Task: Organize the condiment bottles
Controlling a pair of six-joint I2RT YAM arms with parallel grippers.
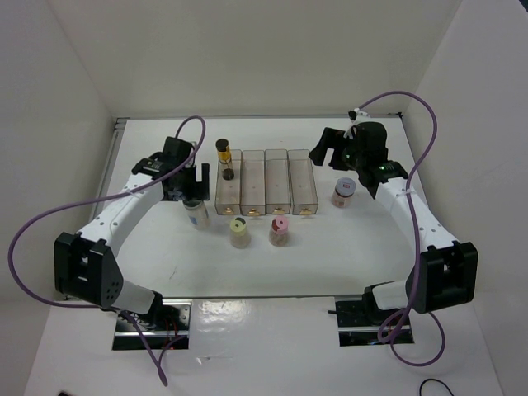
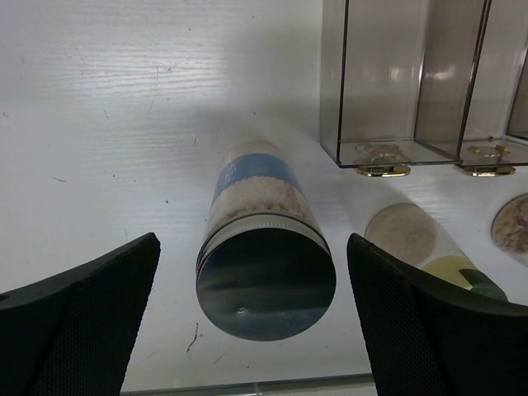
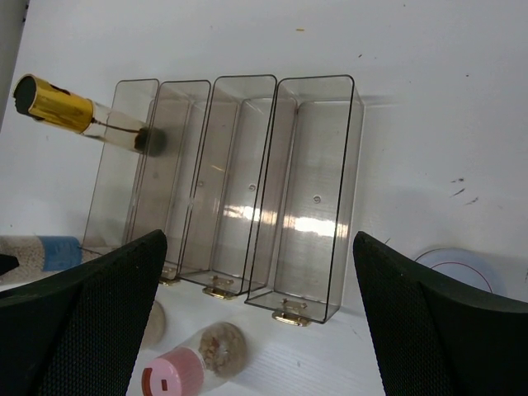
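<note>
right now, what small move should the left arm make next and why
Probably lower the left gripper straight down and close on the white grey-lidded bottle. Its jaws are open, the bottle stands upright between its fingers in the wrist view, and it is outside the clear bins.

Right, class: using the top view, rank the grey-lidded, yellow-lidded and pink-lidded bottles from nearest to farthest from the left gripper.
1. grey-lidded bottle, at the left, just by the left gripper.
2. yellow-lidded bottle, to its right.
3. pink-lidded bottle, further right still.
</note>
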